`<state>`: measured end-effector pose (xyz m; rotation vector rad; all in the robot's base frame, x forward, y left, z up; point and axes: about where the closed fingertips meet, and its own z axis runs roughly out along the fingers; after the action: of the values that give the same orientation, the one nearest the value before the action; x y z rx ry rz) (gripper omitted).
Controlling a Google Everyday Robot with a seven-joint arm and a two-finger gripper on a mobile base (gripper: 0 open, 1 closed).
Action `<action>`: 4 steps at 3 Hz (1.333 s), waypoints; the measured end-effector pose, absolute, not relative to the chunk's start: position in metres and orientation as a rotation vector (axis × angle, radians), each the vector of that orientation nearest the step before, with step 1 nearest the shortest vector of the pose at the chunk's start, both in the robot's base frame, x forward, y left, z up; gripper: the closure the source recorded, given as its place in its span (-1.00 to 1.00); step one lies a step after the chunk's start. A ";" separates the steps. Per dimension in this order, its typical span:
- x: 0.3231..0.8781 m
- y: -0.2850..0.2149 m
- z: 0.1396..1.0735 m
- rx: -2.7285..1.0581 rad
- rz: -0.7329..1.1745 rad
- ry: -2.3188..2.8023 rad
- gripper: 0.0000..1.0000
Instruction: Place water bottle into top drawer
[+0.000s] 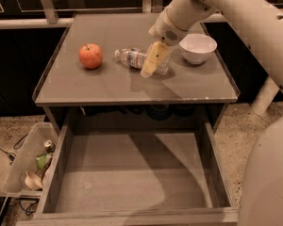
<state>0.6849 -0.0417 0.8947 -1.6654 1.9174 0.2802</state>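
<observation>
The water bottle [133,57] lies on its side on the grey table [108,86], cap end toward the left, between the apple and the white bowl. My gripper [150,65] reaches down from the upper right and sits over the bottle's right end, hiding part of it. The top drawer [132,173] is pulled out wide open under the table's front edge, with nothing in it.
A red apple [90,56] sits left of the bottle. A white bowl [197,48] stands to the right, close to my arm. A translucent plastic bin [23,166] with trash stands on the floor left of the drawer.
</observation>
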 end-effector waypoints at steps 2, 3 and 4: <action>0.691 -0.027 0.869 -1.665 0.244 1.965 -1.00; 0.703 -0.032 0.845 -1.635 0.218 2.025 -1.00; 0.703 -0.032 0.845 -1.635 0.218 2.025 -1.00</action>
<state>0.7027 -0.0316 0.8449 -1.6350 2.0248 0.2179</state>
